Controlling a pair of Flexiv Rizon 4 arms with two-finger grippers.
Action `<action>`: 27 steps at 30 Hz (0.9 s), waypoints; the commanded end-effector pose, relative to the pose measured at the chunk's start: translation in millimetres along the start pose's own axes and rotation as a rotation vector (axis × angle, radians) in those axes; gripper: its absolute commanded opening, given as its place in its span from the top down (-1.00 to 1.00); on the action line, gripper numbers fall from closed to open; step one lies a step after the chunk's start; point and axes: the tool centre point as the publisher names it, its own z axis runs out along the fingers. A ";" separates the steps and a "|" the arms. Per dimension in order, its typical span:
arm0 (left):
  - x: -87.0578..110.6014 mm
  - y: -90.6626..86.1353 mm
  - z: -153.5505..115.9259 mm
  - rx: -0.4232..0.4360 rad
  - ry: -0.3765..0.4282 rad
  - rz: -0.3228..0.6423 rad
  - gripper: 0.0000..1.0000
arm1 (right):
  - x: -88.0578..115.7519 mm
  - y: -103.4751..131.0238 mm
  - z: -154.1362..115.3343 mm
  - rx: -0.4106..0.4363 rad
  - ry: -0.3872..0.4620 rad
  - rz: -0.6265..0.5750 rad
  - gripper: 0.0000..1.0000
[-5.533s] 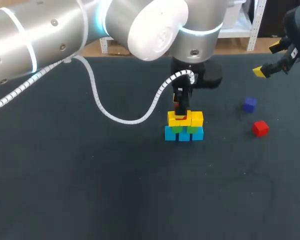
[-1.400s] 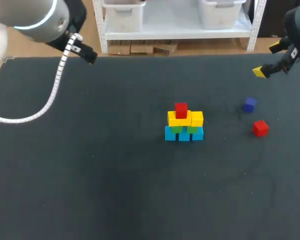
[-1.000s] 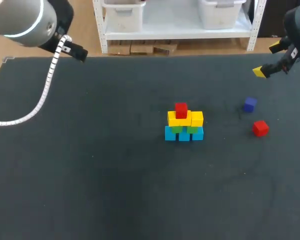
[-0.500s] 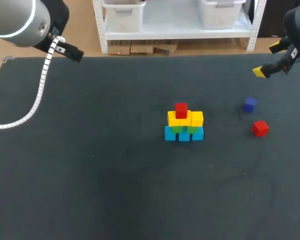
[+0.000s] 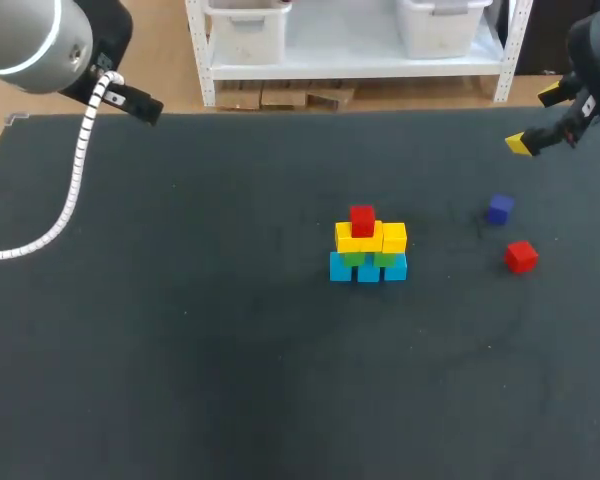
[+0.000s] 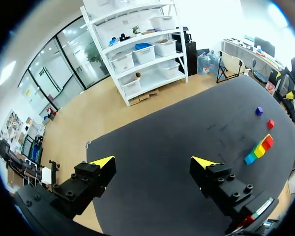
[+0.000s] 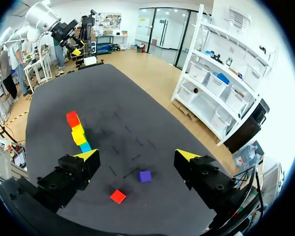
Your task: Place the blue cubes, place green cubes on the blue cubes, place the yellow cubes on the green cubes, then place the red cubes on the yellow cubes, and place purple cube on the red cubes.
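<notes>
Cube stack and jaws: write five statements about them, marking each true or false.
1. A red cube tops the stack. True.
2. A second red cube lies loose on the table near the purple cube. True.
3. The purple cube sits on the stack. False: it lies apart from it.
4. Green cubes form the bottom row. False: blue cubes do.
5. The right jaws are shut on a cube. False: they stand open and empty.
</notes>
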 end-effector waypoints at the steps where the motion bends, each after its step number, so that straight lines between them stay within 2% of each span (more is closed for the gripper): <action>1: 0.5 1.1 -0.5 0.004 -0.002 0.000 -1.00 | -3.2 -0.7 -6.5 0.022 0.029 0.011 -1.00; 3: 0.5 1.1 -0.5 0.004 -0.002 0.000 -1.00 | -9.9 1.7 -11.9 0.044 0.089 -0.003 -1.00; 5: 0.5 1.1 -0.5 0.004 -0.002 0.000 -1.00 | -14.3 5.8 -17.7 0.086 0.112 -0.013 -1.00; 11: 0.5 1.1 -0.5 0.004 -0.002 0.000 -1.00 | -14.4 11.1 -16.1 0.107 0.190 -0.077 -1.00; 17: 0.5 1.1 -0.5 0.004 -0.002 0.000 -1.00 | -2.7 11.0 -16.6 0.077 0.223 -0.089 -1.00; 21: 0.5 1.1 -0.5 0.004 -0.002 0.000 -1.00 | 7.8 21.6 -10.8 0.038 0.281 -0.160 -1.00; 27: 0.5 1.1 -0.5 0.004 -0.002 0.000 -1.00 | 32.1 34.4 -4.3 -0.026 0.293 -0.208 -1.00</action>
